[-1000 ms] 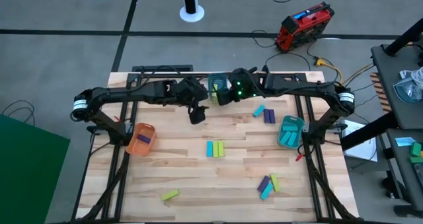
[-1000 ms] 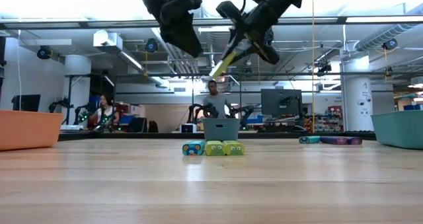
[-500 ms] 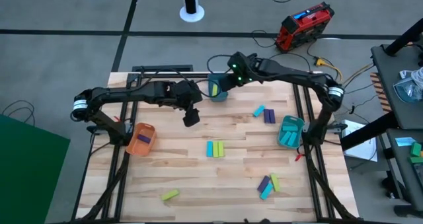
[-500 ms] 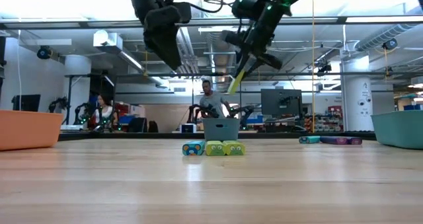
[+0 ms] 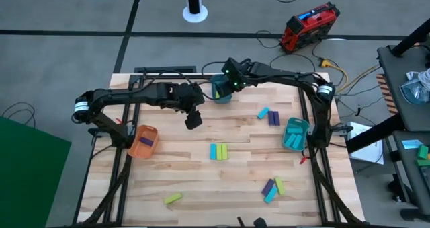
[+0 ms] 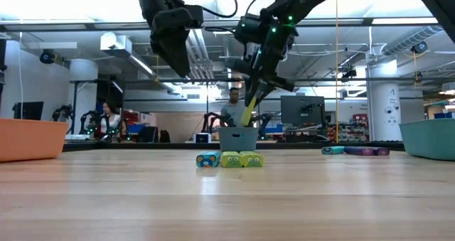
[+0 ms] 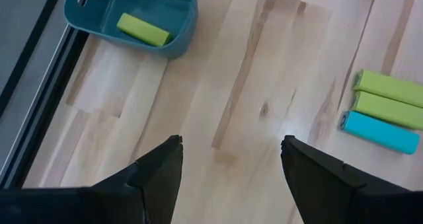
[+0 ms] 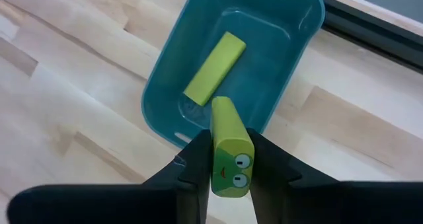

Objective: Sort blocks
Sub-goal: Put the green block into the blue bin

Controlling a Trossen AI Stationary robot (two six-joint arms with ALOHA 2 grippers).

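My right gripper [image 5: 228, 82] hovers over the small blue bin [image 5: 220, 91] at the table's far edge, shut on a yellow-green block [image 8: 230, 151]. One more yellow-green block [image 8: 215, 69] lies flat in that bin [image 8: 277, 45]. My left gripper [image 5: 193, 120] hangs open above bare table, a little left of the bin. A cyan and two yellow-green blocks [image 5: 218, 150] lie side by side mid-table. Cyan and purple blocks [image 5: 269, 115] lie farther right. A yellow-green block [image 5: 173, 198] and a small mixed cluster [image 5: 272, 187] lie near the front edge. My right gripper pinches the yellow-green block between its two fingers [image 8: 197, 159], on the long sides near its upper, face-printed end [image 8: 230, 163]. The fingers come from above, slanting down, and the block lies along them. It is lifted clear, and its lower end [image 6: 247, 116] sticks out toward the bin.
An orange bin [image 5: 142, 141] with a purple block sits at the table's left. A teal bin [image 5: 294, 134] sits at the right. Black frame rails run along both table sides. People and desks show in the room beyond the far edge [image 6: 231, 106].
My right gripper has carried the yellow-green block toward the table's far edge, coming over the blue bin and lower, the block tipping steeper. My left gripper has drifted a little toward the table's left, still open.
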